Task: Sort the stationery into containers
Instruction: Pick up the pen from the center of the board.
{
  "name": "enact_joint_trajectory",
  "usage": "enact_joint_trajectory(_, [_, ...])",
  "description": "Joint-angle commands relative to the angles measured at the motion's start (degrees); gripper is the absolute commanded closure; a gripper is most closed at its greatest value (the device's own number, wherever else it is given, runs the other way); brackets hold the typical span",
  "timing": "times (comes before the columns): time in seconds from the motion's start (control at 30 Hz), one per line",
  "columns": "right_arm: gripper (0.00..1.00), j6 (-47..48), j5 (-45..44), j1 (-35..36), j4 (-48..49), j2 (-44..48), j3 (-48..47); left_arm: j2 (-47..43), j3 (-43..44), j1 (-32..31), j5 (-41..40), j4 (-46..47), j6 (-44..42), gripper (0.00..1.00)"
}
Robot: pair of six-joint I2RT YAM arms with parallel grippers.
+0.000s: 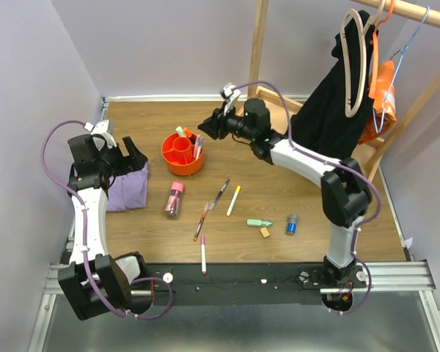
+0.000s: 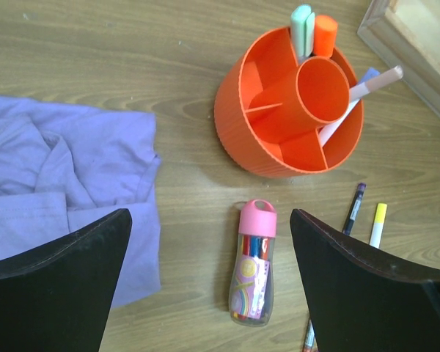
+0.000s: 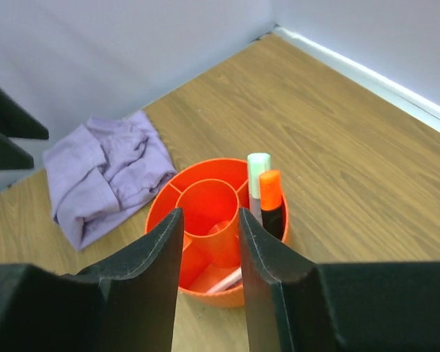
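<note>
You see a crumpled purple cloth at the frame's left; at upper right, a black garment hangs from the wooden rack.

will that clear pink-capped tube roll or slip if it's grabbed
Probably rolls: the clear tube is round and lies on its side on the smooth wooden table. Its glossy plastic may slip in a pinch. It seems filled with coloured pens, so likely heavier than the loose yellow pen nearby.

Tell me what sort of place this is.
Likely a robot test bench, not a home or office: a wooden table boxed in by bare lilac walls, two arms bolted to a metal rail at its edge, and a clothes rack with hangers.
</note>
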State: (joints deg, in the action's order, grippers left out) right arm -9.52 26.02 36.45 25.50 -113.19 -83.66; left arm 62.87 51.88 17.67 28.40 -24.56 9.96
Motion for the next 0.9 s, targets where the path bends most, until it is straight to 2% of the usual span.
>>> enact_joint_trajectory(0.0, [0.57, -2.35, -16.15, 0.38, -29.45, 6.92, -3.88, -1.96, -0.46, 0.35, 2.01, 5.04, 2.08, 0.02])
enact_joint_trajectory(0.1, [0.57, 7.73, -21.00, 0.03, -40.93, 6.32, -6.59, -2.31, -1.25, 0.35, 1.92, 6.18, 2.96, 0.02])
enact_joint_trajectory(0.13, [0.57, 14.46, -23.62, -0.49, -46.62, 5.96, -6.87, -2.58, -1.60, 0.35, 2.18, 6.54, 3.05, 0.02])
enact_joint_trajectory(0.23, [0.57, 22.32, -27.58, -4.34, -53.42, 5.52, -6.52, -3.19, -2.74, -0.35, 2.27, 7.24, 2.79, 0.02])
enact_joint_trajectory(0.33, [0.57, 25.76, -32.16, -9.17, -58.26, 4.03, -6.69, -3.37, -3.36, -1.32, 2.18, 7.85, 2.88, 0.02])
enact_joint_trajectory(0.53, [0.56, 31.12, -33.06, -16.57, -59.67, 3.59, -3.71, -2.76, -4.68, -1.85, 2.36, 11.19, 5.24, 0.02])
enact_joint_trajectory(0.87, [0.56, 36.41, -35.16, -17.99, -58.89, 1.48, -0.01, -2.31, -5.82, -1.85, 2.36, 13.66, 7.18, 0.02])
